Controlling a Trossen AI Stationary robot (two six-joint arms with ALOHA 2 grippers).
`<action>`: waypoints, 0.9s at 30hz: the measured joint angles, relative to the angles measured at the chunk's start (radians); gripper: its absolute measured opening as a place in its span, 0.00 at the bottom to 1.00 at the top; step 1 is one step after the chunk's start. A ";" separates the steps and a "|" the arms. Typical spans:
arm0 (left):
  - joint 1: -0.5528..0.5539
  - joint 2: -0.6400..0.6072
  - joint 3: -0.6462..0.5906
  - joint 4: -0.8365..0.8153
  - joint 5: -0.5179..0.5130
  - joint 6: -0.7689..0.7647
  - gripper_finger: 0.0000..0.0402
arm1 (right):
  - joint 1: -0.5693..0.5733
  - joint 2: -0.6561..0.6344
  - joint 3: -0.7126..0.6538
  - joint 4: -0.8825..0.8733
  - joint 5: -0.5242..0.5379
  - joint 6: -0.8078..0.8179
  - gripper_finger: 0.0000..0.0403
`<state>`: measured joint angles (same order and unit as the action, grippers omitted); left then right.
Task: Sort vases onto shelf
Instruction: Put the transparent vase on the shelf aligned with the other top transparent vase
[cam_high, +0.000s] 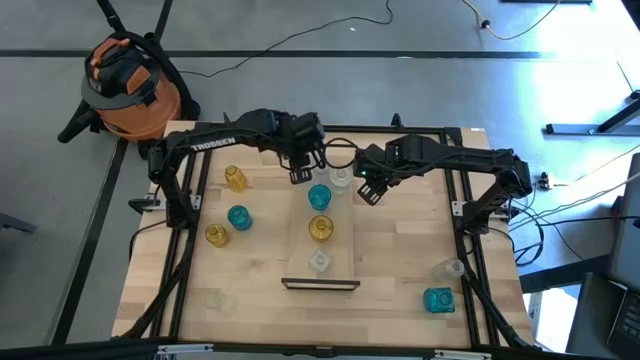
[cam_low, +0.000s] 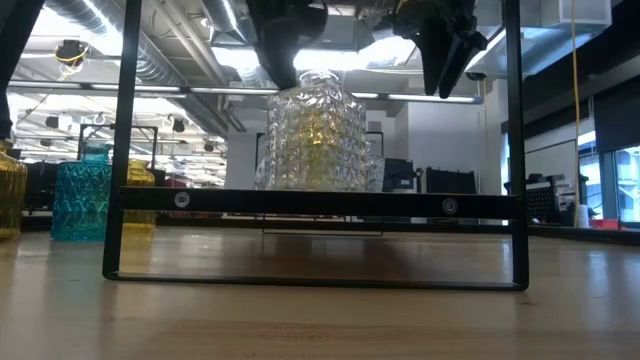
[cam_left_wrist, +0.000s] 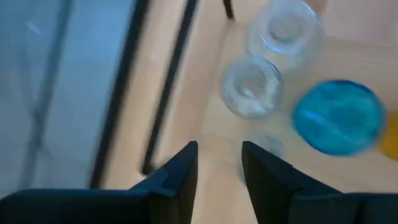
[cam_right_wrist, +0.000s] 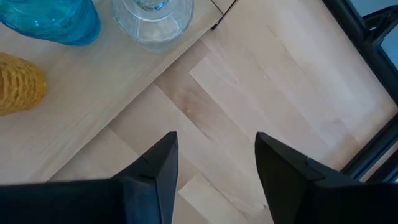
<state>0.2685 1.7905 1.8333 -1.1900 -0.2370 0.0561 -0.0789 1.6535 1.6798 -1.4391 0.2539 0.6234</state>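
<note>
The shelf (cam_high: 335, 245) is a pale board lying along the middle of the table, with a dark wire frame (cam_low: 315, 200) at its near end. On it stand two clear vases (cam_high: 341, 178), a teal vase (cam_high: 319, 196), an amber vase (cam_high: 320, 228) and another clear vase (cam_high: 319, 262). My left gripper (cam_high: 300, 172) hovers open above the shelf's far left corner. In its wrist view the gripper (cam_left_wrist: 219, 162) looks down on the clear vases (cam_left_wrist: 252, 87) and the teal one (cam_left_wrist: 339, 115). My right gripper (cam_high: 368, 190) hovers open just right of the shelf's far end; its wrist view (cam_right_wrist: 214, 155) shows bare tabletop below it.
Left of the shelf stand two amber vases (cam_high: 235, 178) (cam_high: 216, 235), a teal vase (cam_high: 238, 217) and a clear one (cam_high: 215, 298). Near the right near corner stand a clear vase (cam_high: 450, 268) and a teal vase (cam_high: 438, 299). Black frame posts line both table sides.
</note>
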 joint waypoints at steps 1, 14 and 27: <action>0.004 0.000 0.004 -0.027 0.034 -0.034 0.29 | 0.000 0.000 0.000 0.000 0.000 0.000 0.43; 0.007 -0.074 -0.378 0.018 0.389 -0.292 0.29 | 0.001 0.000 0.000 -0.003 -0.002 0.036 0.43; 0.045 -0.109 -0.570 0.372 0.342 -0.496 0.29 | 0.001 0.000 0.000 -0.018 0.007 0.024 0.43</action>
<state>0.3130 1.6814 1.2629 -0.8177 0.1048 -0.4397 -0.0780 1.6535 1.6798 -1.4572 0.2607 0.6473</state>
